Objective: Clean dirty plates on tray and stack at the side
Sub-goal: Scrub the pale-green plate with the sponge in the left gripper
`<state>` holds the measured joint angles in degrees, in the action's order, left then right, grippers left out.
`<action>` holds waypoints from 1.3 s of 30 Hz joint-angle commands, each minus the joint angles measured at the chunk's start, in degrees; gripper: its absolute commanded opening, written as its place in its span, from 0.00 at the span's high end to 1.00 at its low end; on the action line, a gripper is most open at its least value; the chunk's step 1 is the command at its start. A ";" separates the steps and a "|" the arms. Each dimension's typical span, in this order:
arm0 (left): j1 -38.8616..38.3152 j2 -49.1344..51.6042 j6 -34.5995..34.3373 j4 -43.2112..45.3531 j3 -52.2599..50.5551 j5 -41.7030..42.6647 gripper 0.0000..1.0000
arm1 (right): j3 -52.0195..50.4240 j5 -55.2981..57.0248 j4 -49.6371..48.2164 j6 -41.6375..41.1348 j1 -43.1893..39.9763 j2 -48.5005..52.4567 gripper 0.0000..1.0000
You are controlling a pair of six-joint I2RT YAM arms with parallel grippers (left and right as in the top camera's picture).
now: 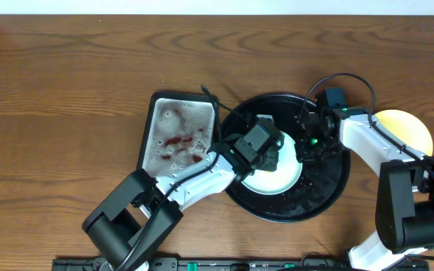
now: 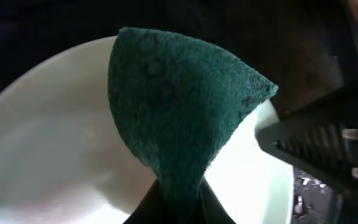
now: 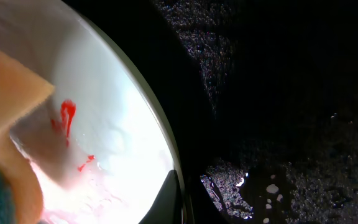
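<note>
A pale mint plate lies on the black tray. My left gripper is shut on a green sponge and presses it on the plate. My right gripper is shut on the plate's right rim. In the right wrist view the plate is wet and has red sauce smears next to the sponge. A yellow plate lies on the table to the right of the tray. No other plate shows.
A rectangular grey metal tray with foamy water and red streaks stands just left of the black tray. The black tray's floor carries water drops and foam. The right arm's base stands at the front right.
</note>
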<state>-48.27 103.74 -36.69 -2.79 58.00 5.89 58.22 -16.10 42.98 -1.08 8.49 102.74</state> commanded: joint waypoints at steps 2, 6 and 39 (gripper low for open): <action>-0.46 0.55 -3.76 0.87 1.49 0.13 0.93 | -0.81 0.37 0.09 -0.59 0.61 0.55 0.99; -0.46 3.21 -4.57 3.37 1.49 2.84 0.92 | -0.81 0.37 0.07 -0.61 0.61 0.55 0.99; -2.84 6.95 -5.70 -11.08 9.07 1.60 0.92 | -0.81 0.39 -0.07 -0.59 0.61 0.55 0.99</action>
<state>-48.99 107.55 -38.92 -15.00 66.57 8.19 57.93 -17.17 43.03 -1.08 8.86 102.74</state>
